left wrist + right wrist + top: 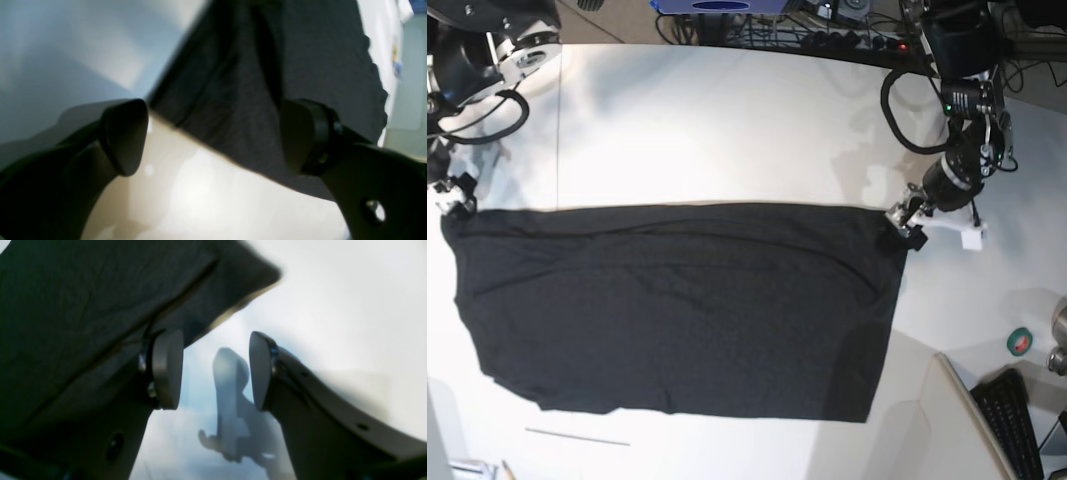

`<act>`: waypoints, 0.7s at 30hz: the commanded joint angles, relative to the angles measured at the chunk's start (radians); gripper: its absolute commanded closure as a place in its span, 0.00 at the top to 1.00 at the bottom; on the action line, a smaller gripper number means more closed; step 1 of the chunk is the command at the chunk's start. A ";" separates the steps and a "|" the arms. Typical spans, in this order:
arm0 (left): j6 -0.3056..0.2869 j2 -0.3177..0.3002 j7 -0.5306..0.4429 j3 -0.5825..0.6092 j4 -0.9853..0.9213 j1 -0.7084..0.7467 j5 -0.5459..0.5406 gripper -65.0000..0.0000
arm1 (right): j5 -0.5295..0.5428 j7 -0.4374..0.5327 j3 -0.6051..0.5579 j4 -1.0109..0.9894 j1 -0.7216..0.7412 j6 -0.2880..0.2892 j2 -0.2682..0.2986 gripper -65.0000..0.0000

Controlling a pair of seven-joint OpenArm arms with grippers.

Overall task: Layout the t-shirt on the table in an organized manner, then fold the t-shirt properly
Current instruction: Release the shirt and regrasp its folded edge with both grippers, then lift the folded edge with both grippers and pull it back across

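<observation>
Currently both released: left gripper (213, 136) and right gripper (216, 370) straddle t-shirt (677, 310) corners; closing low may pinch bench (727, 130), missing fabric.

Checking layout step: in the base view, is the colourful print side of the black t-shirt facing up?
No, the black fabric t-shirt lies spread on the white table showing only plain black.
</observation>
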 commanded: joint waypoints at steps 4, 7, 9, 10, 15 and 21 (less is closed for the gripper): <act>0.008 -0.010 0.002 0.016 -0.024 -0.034 0.001 0.81 | 0.021 0.071 0.001 -0.090 0.032 -0.085 0.057 0.48; 0.008 -0.010 0.002 0.021 -0.027 -0.038 0.003 0.50 | 0.037 0.190 0.001 -0.173 0.043 -0.098 0.060 0.48; 0.008 -0.010 0.002 0.021 -0.027 -0.038 0.011 0.31 | 0.054 0.216 0.001 -0.216 0.046 -0.099 0.075 0.48; 0.008 -0.010 0.002 0.021 -0.027 -0.039 0.032 0.23 | 0.055 0.219 0.001 -0.240 0.047 -0.101 0.085 0.48; 0.005 -0.006 0.002 0.013 -0.026 -0.042 0.126 0.00 | 0.055 0.270 -0.001 -0.360 0.080 -0.190 0.124 0.48; 0.005 -0.006 0.002 0.016 -0.027 -0.042 0.130 0.00 | 0.055 0.376 -0.007 -0.392 0.081 -0.240 0.127 0.47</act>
